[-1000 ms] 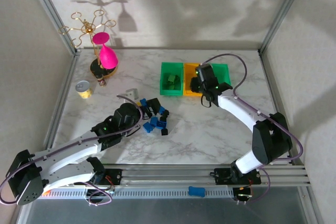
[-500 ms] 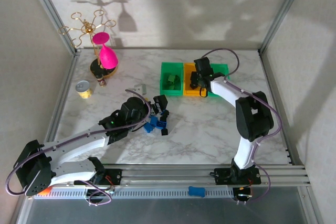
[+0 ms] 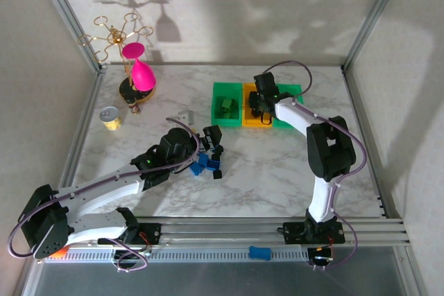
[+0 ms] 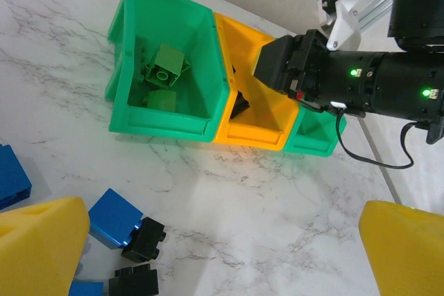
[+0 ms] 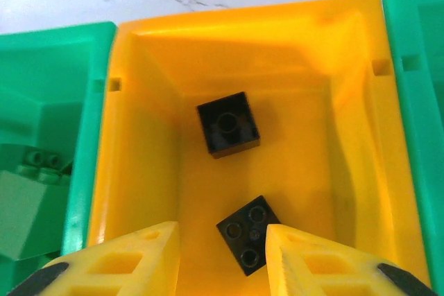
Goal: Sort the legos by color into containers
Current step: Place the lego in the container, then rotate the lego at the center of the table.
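While right gripper [image 5: 220,251] hangs over the yellow-orange bin [image 5: 132,143], jaws apart and empty, two black legos [image 5: 228,124] lie inside it. Spread wide, left gripper [image 4: 222,254] holds nothing above loose blue and black legos [image 4: 125,216]; green legos [image 4: 165,67] sit in left green bin [image 4: 201,53].

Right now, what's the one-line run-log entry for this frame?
right gripper open over yellow bin | two black bricks inside | left gripper open by loose bricks
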You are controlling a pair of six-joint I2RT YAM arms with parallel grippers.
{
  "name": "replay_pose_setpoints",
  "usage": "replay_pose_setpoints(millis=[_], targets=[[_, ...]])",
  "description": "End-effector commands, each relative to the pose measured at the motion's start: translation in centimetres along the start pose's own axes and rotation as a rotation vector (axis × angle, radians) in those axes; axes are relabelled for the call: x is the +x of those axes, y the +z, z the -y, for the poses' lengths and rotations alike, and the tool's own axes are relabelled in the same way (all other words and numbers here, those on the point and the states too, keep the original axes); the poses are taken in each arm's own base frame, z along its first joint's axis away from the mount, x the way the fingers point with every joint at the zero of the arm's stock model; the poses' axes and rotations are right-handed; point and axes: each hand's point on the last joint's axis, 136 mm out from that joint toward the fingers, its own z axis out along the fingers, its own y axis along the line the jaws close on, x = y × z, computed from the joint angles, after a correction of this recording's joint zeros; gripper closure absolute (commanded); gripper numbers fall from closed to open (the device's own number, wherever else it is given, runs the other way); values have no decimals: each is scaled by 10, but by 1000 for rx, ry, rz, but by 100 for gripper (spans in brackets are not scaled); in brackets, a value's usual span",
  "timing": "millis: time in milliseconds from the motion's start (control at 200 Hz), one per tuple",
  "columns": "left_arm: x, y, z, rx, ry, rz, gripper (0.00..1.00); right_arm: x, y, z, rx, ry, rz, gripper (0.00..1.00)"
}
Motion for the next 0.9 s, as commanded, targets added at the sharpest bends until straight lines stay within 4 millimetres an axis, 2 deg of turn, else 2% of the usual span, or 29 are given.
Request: replay_pose_setpoints(millis=[0,160,305,456,581,601,691,896], targets=[[-16,-8,11,23,6,34,0,-10,-33,-9,-53,15,46,62],[-14,-15,6,19,-10,33,0,16,-57,-24,-102,-9,25,60],[-10,-24,-7,-8,-28,37,0,52,-76,-53,-189,-104,-1,55],[-5,-32,-21,-37,-43,40,0,86,-88,-70,-238,-150,-38,52],[-1,-37,-32,-68,-47,38,0,108,-88,-81,-252,-153,-76,50],[-1,-38,-33,-72,-48,40,1,118,-90,-90,-267,-167,-89,50],[1,-40,-39,-87,-53,45,0,135,-88,-105,-281,-170,-122,48],[5,-42,-51,-121,-65,48,0,158,-75,-131,-292,-145,-168,44]])
